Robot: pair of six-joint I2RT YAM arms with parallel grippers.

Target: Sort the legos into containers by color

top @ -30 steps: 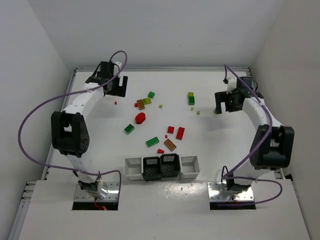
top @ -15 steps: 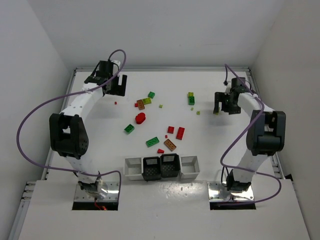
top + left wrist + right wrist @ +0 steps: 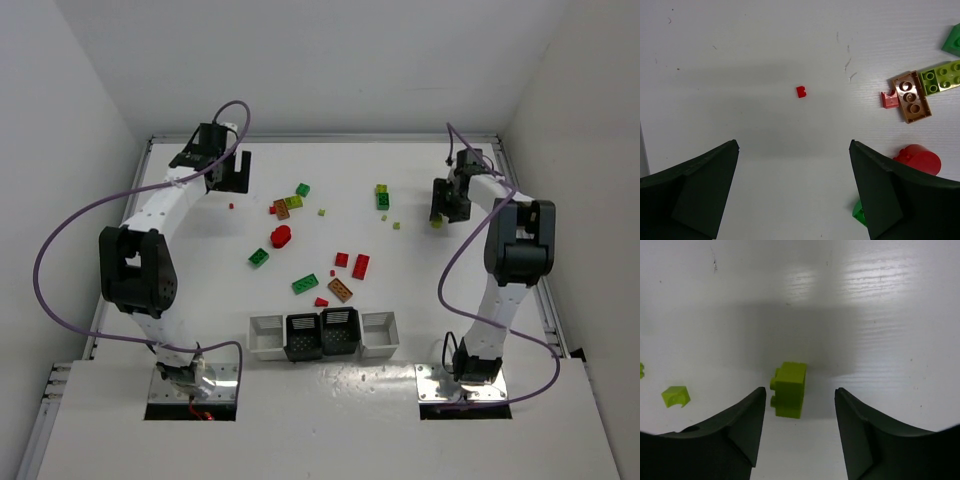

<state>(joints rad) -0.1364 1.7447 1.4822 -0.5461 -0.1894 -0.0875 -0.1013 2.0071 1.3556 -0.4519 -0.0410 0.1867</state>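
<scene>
A yellow-green brick (image 3: 789,390) lies on its side on the white table, between the fingertips of my right gripper (image 3: 800,390). The gripper is open, with a gap on each side of the brick. From above, that gripper (image 3: 441,208) is at the back right, over the same brick (image 3: 437,222). My left gripper (image 3: 794,145) is open and empty at the back left (image 3: 232,180), short of a tiny red brick (image 3: 800,92). Most legos lie mid-table, among them a red one (image 3: 281,236) and a green one (image 3: 305,284). The containers (image 3: 267,336) stand in a row near the front.
To the right in the left wrist view lie an orange-brown brick (image 3: 912,96), a yellow-green brick (image 3: 941,79) and a rounded red piece (image 3: 917,160). A small yellow-green piece (image 3: 676,395) sits left of the right gripper. White walls enclose the table on the left, back and right.
My right arm has reached down, bringing its gripper over the yellow-green brick with the jaws narrower than before. The left arm has barely moved.
</scene>
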